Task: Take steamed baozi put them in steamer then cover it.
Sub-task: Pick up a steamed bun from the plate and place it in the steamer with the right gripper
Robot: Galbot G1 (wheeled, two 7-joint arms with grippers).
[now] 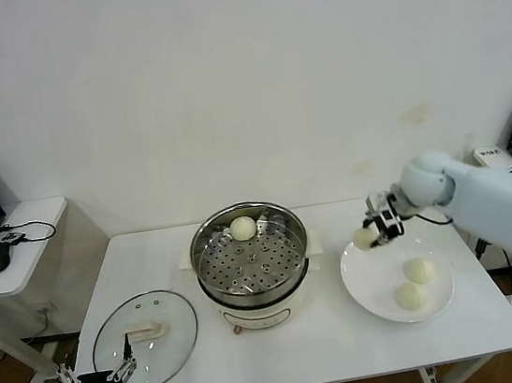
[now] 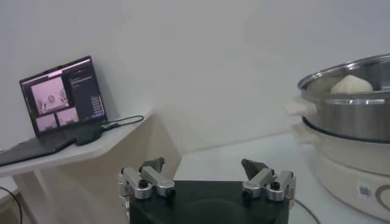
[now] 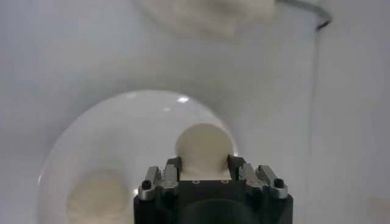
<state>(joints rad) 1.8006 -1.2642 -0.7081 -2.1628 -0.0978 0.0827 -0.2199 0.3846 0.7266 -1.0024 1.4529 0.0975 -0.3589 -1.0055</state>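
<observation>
White table (image 1: 352, 349), bare wall behind, and I've got a bun in the air.

Round bun (image 1: 365, 237), no real long axis, is pinched between the right gripper (image 1: 375, 232) fingers above the plate (image 1: 367, 283) edge, arm reaching in from the right. Two buns (image 1: 420, 270) sit on the plate, one (image 1: 243, 228) in the steamer (image 1: 252, 258). Lid (image 1: 144, 333) lies flat, handle up. Left gripper (image 1: 97, 375) is held high by the lid, fingers spread, holding nothing.

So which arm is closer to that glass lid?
Left. The left gripper is held open, high by the lid's near edge; the right gripper holds a bun above the plate, beyond the steamer.
</observation>
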